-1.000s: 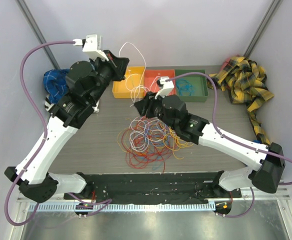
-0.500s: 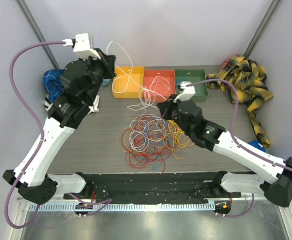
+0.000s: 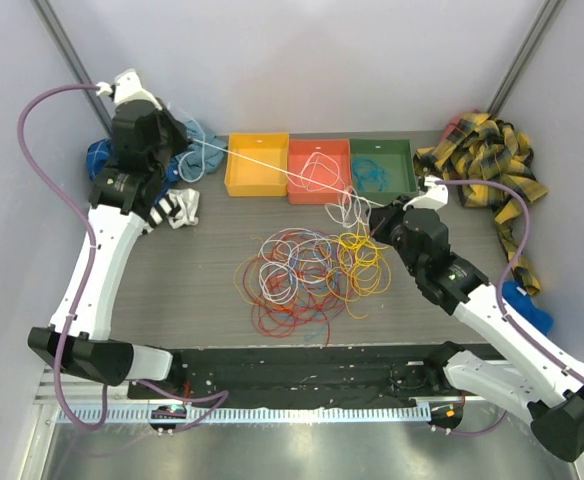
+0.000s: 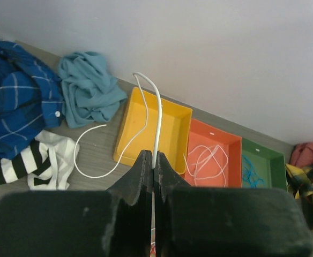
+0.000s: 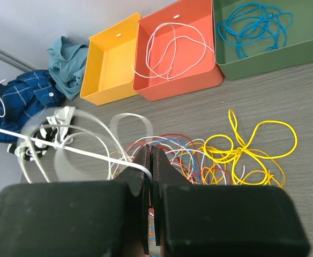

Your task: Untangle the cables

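Between our left hand [image 4: 153, 159] and right hand [image 5: 150, 156], both pinched shut on it, the white cable [image 3: 262, 166] runs taut. We should pull slowly so its loops clear the tangle [image 3: 302, 275].

The cables [image 3: 297, 275]: red, orange, yellow, white, blue. Yellow tray [image 3: 242, 182], orange-red tray [image 3: 317, 198], green tray [image 3: 402, 158]. Blue checked cloth [image 4: 12, 107], teal cloth [image 4: 89, 88], black-and-white striped cloth [image 4: 17, 168], yellow-black plaid cloth [image 3: 487, 160].
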`<action>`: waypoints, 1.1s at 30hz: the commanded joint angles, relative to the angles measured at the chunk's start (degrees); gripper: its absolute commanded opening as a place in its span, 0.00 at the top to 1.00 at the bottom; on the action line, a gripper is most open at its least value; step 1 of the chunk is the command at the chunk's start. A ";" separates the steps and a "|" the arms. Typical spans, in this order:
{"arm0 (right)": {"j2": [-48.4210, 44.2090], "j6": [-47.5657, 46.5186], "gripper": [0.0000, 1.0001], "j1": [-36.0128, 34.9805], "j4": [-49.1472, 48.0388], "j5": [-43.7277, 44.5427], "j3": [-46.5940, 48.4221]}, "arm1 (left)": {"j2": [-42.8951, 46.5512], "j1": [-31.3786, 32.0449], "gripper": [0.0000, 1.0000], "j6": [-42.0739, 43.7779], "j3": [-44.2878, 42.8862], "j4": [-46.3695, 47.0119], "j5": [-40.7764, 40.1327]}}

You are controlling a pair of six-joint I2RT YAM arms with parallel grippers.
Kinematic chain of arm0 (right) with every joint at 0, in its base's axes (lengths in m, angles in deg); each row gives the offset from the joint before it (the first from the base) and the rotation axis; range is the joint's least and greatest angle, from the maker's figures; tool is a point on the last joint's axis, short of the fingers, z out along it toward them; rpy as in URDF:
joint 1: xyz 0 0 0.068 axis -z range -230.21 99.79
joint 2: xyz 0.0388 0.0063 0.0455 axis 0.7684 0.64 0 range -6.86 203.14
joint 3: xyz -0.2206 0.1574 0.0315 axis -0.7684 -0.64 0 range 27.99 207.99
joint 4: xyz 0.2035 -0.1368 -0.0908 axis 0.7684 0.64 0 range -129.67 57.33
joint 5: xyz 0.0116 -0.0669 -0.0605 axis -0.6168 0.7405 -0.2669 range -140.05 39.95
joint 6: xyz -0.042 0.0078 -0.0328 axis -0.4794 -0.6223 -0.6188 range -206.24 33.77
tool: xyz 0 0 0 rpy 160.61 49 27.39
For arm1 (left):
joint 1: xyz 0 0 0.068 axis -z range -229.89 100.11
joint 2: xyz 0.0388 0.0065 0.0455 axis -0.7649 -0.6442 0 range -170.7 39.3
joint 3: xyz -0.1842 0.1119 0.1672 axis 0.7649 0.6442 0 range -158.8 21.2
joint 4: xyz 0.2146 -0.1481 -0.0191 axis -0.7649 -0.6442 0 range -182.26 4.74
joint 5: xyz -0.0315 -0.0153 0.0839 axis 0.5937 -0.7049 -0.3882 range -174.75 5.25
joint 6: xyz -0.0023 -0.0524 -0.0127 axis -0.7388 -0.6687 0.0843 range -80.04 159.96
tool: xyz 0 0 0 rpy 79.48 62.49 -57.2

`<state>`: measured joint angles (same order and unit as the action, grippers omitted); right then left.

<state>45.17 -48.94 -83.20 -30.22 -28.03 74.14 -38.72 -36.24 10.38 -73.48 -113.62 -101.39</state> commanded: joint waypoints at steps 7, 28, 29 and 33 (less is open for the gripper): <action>-6.41 -0.12 0.99 5.22 10.75 9.36 -1.59 | 2.17 -11.19 1.00 -3.20 -0.60 2.34 -7.09; -6.33 0.67 0.30 4.78 6.72 -2.24 -3.17 | 3.84 -7.85 0.99 -8.91 0.02 4.36 2.93; -6.24 0.23 0.29 4.69 6.28 -2.51 -3.26 | 3.75 -7.50 1.00 -8.83 -0.51 4.80 2.85; -5.89 -0.91 0.28 3.99 4.36 -3.99 -3.35 | 2.17 -6.36 1.00 -8.21 -4.20 4.37 3.72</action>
<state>38.94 -48.15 -78.59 -20.80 -29.25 69.07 -36.62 -43.63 2.27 -73.52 -112.09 -98.97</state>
